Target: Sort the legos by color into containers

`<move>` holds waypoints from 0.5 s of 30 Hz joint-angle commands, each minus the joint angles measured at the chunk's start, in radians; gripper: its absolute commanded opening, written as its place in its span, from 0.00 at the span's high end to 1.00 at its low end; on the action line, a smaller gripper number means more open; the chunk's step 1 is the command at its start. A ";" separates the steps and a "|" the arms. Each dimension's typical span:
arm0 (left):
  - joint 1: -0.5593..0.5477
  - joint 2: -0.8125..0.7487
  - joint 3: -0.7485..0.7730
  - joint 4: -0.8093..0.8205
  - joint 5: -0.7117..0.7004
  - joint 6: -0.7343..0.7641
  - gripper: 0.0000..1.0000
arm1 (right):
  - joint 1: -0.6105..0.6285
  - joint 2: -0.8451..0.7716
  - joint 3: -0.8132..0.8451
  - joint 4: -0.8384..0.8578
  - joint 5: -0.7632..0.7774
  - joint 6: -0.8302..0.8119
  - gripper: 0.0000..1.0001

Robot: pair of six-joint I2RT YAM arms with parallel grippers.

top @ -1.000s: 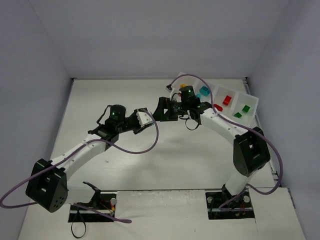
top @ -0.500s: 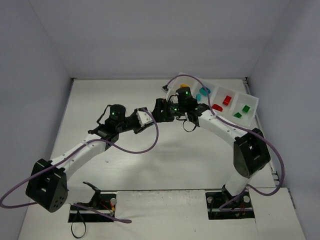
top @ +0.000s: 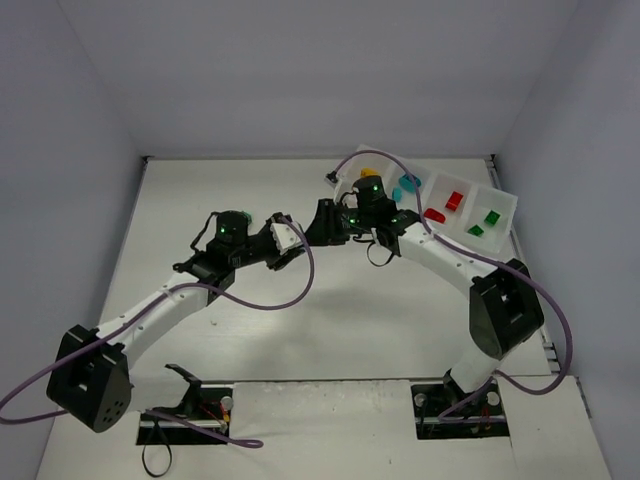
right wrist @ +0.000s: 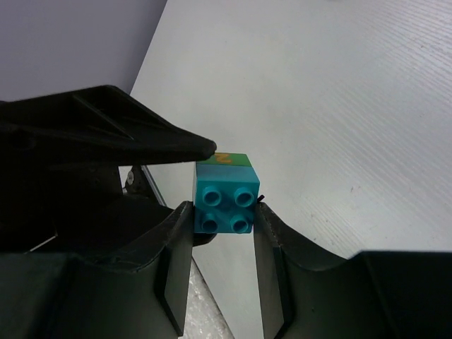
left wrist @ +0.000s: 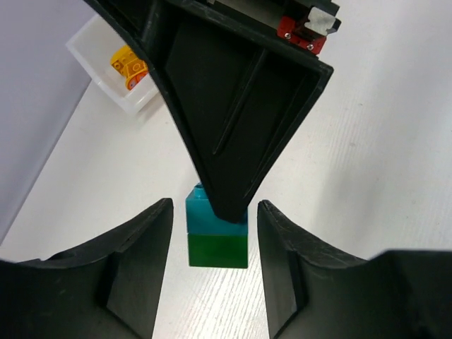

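Observation:
A teal lego (right wrist: 224, 205) joined to a green lego (right wrist: 229, 164) hangs in mid-air between the two arms. My right gripper (right wrist: 224, 247) is shut on the teal lego, with a finger against each side. In the left wrist view the green lego (left wrist: 217, 252) lies between the fingers of my left gripper (left wrist: 215, 275). That gripper is open, with a gap on both sides. From above, the two grippers meet nose to nose, left gripper (top: 291, 235) and right gripper (top: 322, 222), left of the containers (top: 432, 181).
The long white tray sits at the back right. Its compartments hold a yellow brick (top: 368, 172), teal bricks (top: 408, 184), red bricks (top: 455, 200) and green bricks (top: 491, 216). The left wrist view shows the tray's end (left wrist: 99, 60) with a yellow brick (left wrist: 127, 65). Purple cables loop off both arms.
The right gripper moved a little left and closed on the teal lego. The left gripper's fingers came apart off the green lego.

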 commanded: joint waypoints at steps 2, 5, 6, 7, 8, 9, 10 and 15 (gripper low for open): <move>-0.003 -0.066 0.009 0.053 0.017 0.016 0.53 | -0.003 -0.073 -0.010 0.045 -0.049 -0.040 1.00; -0.001 -0.083 -0.006 0.039 -0.001 0.027 0.44 | -0.008 -0.080 -0.010 0.043 -0.050 -0.044 1.00; -0.001 -0.088 -0.014 0.039 -0.011 0.030 0.41 | -0.008 -0.080 -0.013 0.042 -0.052 -0.047 1.00; -0.001 -0.094 -0.015 0.034 -0.020 0.038 0.40 | -0.011 -0.083 -0.013 0.042 -0.053 -0.047 1.00; -0.001 -0.097 -0.015 0.030 -0.029 0.042 0.39 | -0.009 -0.083 -0.011 0.040 -0.056 -0.049 1.00; 0.000 -0.097 -0.014 0.014 -0.028 0.049 0.39 | -0.009 -0.083 -0.013 0.042 -0.064 -0.049 1.00; -0.001 -0.093 -0.009 0.005 -0.022 0.059 0.38 | -0.009 -0.086 -0.011 0.042 -0.067 -0.047 1.00; -0.001 -0.067 0.018 -0.061 0.030 0.087 0.38 | -0.014 -0.090 -0.008 0.040 -0.076 -0.053 1.00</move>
